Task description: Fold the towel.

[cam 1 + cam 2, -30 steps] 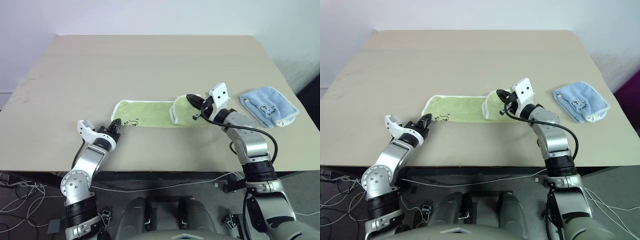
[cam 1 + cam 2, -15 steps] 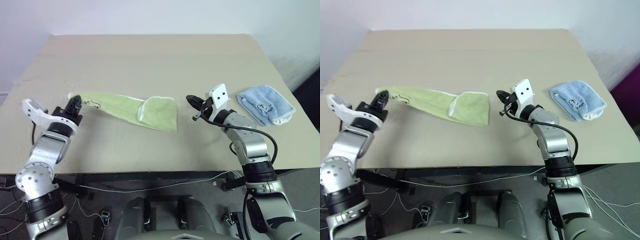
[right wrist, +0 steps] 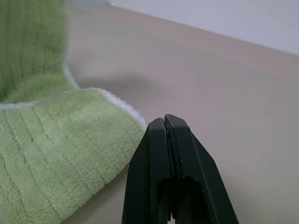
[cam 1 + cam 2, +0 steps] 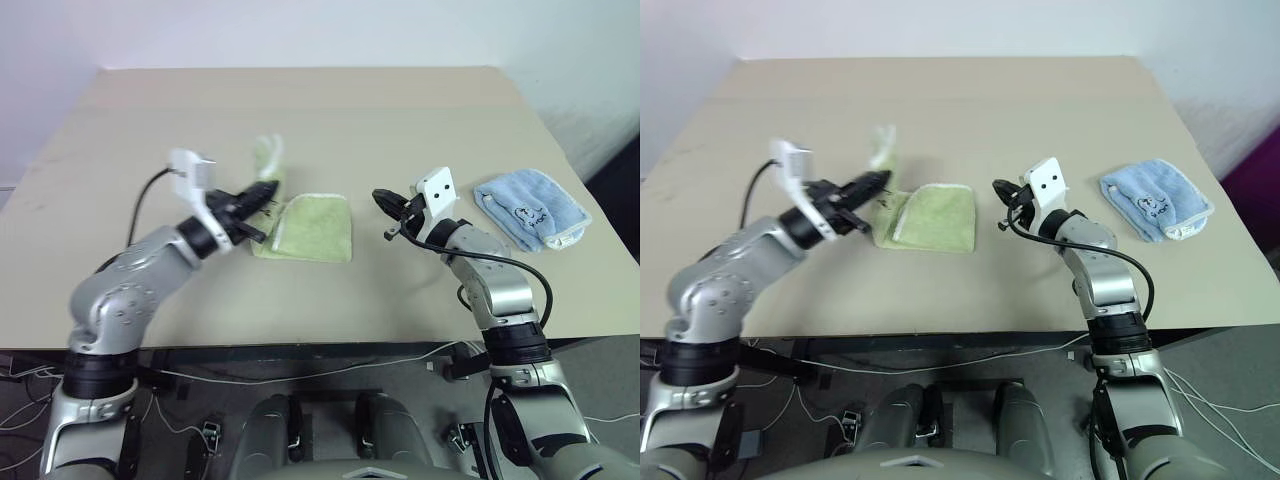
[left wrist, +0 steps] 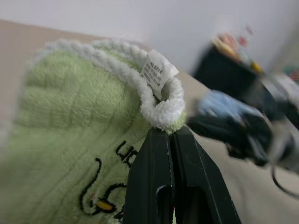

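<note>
The light green towel [image 4: 318, 230] lies in the middle of the table, its right part flat with white piping along the edge. My left gripper [image 4: 270, 189] is shut on the towel's left end and holds it raised above the flat part, so a strip of cloth [image 4: 267, 156] stands up behind the fingers. In the left wrist view the fingertips [image 5: 166, 136] pinch the white piped edge beside a small white label [image 5: 158, 74], with the dark logo below. My right gripper [image 4: 381, 198] is shut and empty, just right of the towel [image 3: 46, 158], hovering above the table.
A smaller light blue cloth [image 4: 530, 211] lies folded near the table's right edge. The tan table [image 4: 300, 110] stretches bare behind the towel. Cables hang below the table's front edge.
My left gripper has swung up and to the right from the table's left side, carrying the towel's end over toward the flat right part. The right arm has stayed still.
</note>
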